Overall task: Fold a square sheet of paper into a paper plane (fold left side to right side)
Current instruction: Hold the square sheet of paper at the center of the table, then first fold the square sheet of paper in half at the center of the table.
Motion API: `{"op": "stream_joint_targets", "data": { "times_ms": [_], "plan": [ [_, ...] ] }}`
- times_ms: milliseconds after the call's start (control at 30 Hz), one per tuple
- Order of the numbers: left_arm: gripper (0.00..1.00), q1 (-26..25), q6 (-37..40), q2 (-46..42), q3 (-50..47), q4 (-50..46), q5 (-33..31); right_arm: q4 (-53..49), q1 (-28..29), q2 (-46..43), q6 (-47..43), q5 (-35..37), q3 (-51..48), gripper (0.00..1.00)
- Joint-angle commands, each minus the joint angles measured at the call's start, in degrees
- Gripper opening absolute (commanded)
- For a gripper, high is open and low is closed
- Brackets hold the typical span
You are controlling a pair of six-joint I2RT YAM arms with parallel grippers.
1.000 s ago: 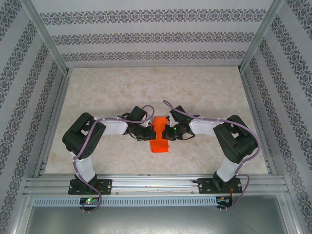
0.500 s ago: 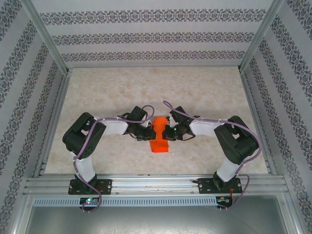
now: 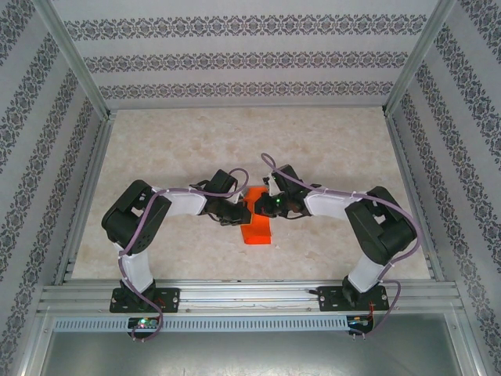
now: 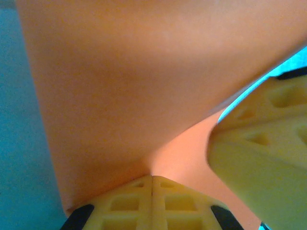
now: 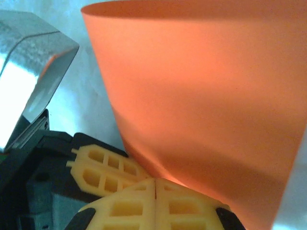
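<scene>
The square sheet of paper is bright orange and sits at mid-table between both arms, partly bent up from the surface. My left gripper is at its left edge. In the left wrist view its jaws are shut, and a bend in the sheet runs out from their seam. My right gripper reaches over the sheet's upper part. Its jaws are shut at the base of the curved, raised sheet. The left fingers lie right beside them. No pointed plane shape shows.
Patterned walls enclose the pale marbled table on three sides. A metal rail runs along the near edge, where both arm bases stand. Open tabletop lies behind and to either side of the sheet.
My right gripper has moved left and slightly back over the sheet, covering more of its upper part. My left gripper has barely shifted. Both jaws stay shut.
</scene>
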Motion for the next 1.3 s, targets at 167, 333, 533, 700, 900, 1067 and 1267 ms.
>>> {"op": "stream_joint_targets", "data": {
  "times_ms": [167,333,533,700,900,1067,1267],
  "plan": [
    [0.0,-0.6,0.4,2.4,0.4,-4.1,-3.7,-0.1,1.1,4.7,-0.3,3.3,2.0,0.0],
    [0.0,-0.8,0.3,1.6,0.0,-4.7,-3.4,-3.7,1.0,6.5,-0.2,6.6,2.5,0.0],
    [0.0,-1.3,-0.9,-1.4,-3.4,-4.3,-2.4,-7.3,0.6,8.6,0.9,9.4,2.6,0.0],
    [0.0,-2.5,-2.3,-4.6,-6.9,-4.4,-1.7,-8.1,-0.2,9.3,0.9,10.0,2.3,0.0],
    [0.0,-4.9,-4.3,-8.3,-12.0,-4.6,-1.5,-8.3,-0.7,9.8,0.6,10.0,2.2,0.0],
    [0.0,-6.7,-6.9,-10.6,-15.9,-3.8,-1.9,-8.5,-0.7,10.0,0.4,9.8,2.2,0.0],
    [0.0,-8.4,-8.0,-12.4,-18.5,-4.4,-2.3,-8.7,-0.8,10.0,-0.1,9.4,2.3,0.0]
  ]
}}
